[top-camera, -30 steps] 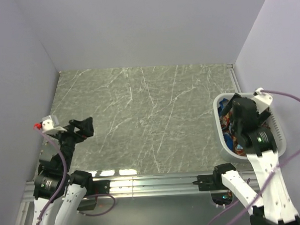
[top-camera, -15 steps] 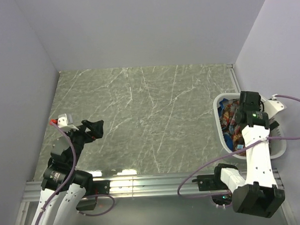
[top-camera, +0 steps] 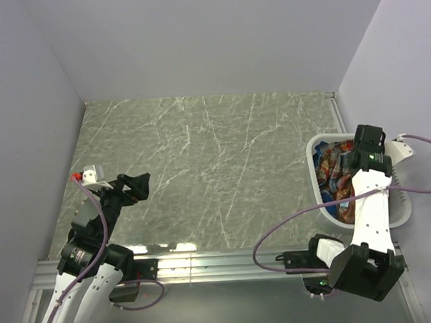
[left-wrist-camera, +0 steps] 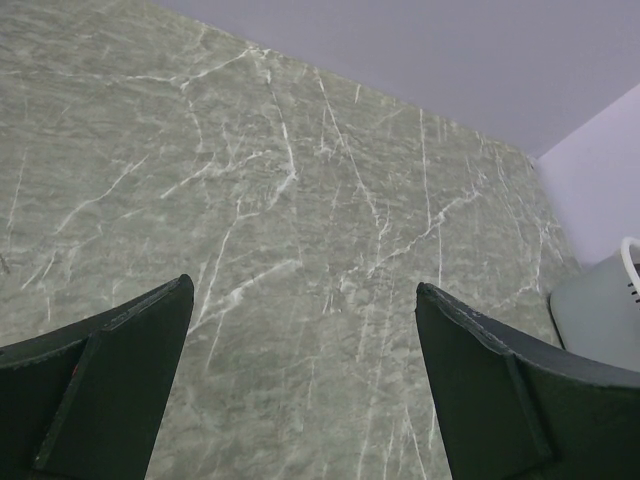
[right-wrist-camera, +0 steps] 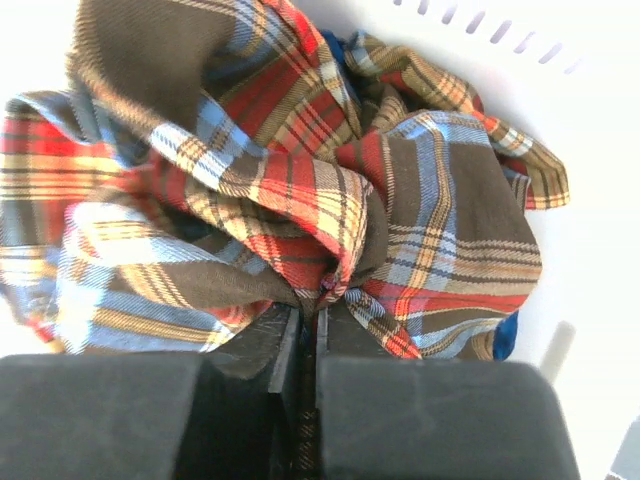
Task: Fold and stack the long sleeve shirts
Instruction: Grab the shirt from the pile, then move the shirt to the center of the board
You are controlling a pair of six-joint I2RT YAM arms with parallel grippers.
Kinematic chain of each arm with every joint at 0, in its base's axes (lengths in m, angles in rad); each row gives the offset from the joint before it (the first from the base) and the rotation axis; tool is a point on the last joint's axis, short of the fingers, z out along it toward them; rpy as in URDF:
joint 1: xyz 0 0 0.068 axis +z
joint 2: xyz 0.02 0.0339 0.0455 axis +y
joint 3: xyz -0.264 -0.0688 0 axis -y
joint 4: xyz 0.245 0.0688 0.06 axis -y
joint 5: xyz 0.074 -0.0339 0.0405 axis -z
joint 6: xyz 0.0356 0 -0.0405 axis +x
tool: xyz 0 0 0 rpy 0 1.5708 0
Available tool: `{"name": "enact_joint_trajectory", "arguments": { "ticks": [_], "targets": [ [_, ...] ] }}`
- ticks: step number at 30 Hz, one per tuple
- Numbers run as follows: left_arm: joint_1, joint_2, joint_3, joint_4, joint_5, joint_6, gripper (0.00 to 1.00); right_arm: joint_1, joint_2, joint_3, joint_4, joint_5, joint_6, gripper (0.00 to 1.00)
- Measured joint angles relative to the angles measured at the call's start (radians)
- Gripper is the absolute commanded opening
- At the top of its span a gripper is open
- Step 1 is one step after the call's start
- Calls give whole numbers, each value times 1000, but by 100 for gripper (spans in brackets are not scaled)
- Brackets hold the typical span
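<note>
A crumpled red-orange plaid long sleeve shirt (right-wrist-camera: 300, 190) fills the white basket (top-camera: 396, 204) at the table's right side and shows there as a red heap (top-camera: 335, 167). My right gripper (right-wrist-camera: 305, 315) reaches down into the basket and is shut on a fold of this red plaid shirt, cloth pinched between its fingers. A sliver of bright blue cloth (right-wrist-camera: 507, 335) peeks out beneath the red shirt. My left gripper (left-wrist-camera: 300, 300) hovers open over the bare marble table (top-camera: 216, 168) at the left, with nothing between its fingers.
The basket's pale wall (left-wrist-camera: 600, 310) shows at the far right of the left wrist view. Lilac walls (top-camera: 217, 40) close in the table on the left, back and right. A metal rail (top-camera: 205, 262) runs along the near edge.
My right gripper has moved deeper into the basket and shut on the red plaid shirt. My left arm sank slightly and shifted right, its gripper still open.
</note>
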Motion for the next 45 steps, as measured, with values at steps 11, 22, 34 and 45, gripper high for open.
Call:
{"name": "enact_joint_trajectory", "arguments": {
  "ticks": [11,22,34,45],
  "targets": [
    [-21,-2,0,-5,-24,0,99,358,42,580,-56,109,-214,0],
    [-21,5,0,-10,-53,-1,99,1060,471,1095,290,378,-830,0],
    [-18,18,0,-31,-76,-5,99,1355,888,1251,421,74,-984,23],
    [-9,14,0,-32,-101,-8,99,1379,798,792,473,-30,-813,45]
  ]
}}
